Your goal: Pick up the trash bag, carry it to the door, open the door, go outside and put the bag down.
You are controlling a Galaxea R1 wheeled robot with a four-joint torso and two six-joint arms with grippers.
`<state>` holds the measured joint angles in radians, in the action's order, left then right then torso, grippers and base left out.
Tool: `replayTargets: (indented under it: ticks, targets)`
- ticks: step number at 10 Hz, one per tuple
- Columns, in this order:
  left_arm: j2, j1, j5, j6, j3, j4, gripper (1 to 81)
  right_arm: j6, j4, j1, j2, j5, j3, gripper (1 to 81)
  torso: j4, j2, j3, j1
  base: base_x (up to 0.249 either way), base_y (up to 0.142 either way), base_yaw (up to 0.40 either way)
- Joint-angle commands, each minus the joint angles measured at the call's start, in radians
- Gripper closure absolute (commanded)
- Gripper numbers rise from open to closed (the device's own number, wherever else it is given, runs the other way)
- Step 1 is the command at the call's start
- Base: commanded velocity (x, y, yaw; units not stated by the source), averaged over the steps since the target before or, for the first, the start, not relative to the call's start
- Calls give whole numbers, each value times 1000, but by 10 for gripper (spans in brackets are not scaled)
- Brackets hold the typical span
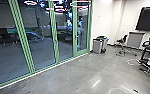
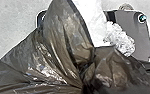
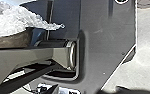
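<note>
Head view: a glass wall point(image 1: 42, 46) with green frames stood on the left, above a polished grey floor point(image 1: 73, 77); at its far end was a closed glass door point(image 1: 81, 52) with a handle. Grey bins point(image 1: 97, 46) stood just beyond the door by the white wall point(image 1: 103, 21), with a wheeled chair point(image 1: 122, 40), a grey cabinet point(image 1: 135, 40) and a dark screen point(image 1: 148, 20) farther right. Left wrist view: the trash bag point(image 2: 58, 47), of dark, glossy plastic, lay in gathered folds close to the camera, with crumpled translucent plastic point(image 2: 119, 38) against it; whether the left tool was spread or pressed together cannot be told. Right wrist view: the same pale plastic showed beside the bag's dark edge; the right tool's state cannot be told either.
</note>
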<state>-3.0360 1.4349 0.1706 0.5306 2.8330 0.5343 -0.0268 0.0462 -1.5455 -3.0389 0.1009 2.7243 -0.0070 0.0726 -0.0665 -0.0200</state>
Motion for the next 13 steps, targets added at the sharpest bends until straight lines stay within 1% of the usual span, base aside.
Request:
replayTargets:
  ticks: [1,9,13]
  targets:
    - [5,-55,76,9,3,1,811,-1,4,46,0,62,-2,10,0,0,0,0,183,0,0]
    - [3,-55,76,11,3,1,811,-1,4,46,0,60,-2,10,0,0,0,0,183,0,0]
    - [2,-55,76,11,3,1,811,-1,3,41,0,60,-2,10,0,0,0,0,183,-67,0]
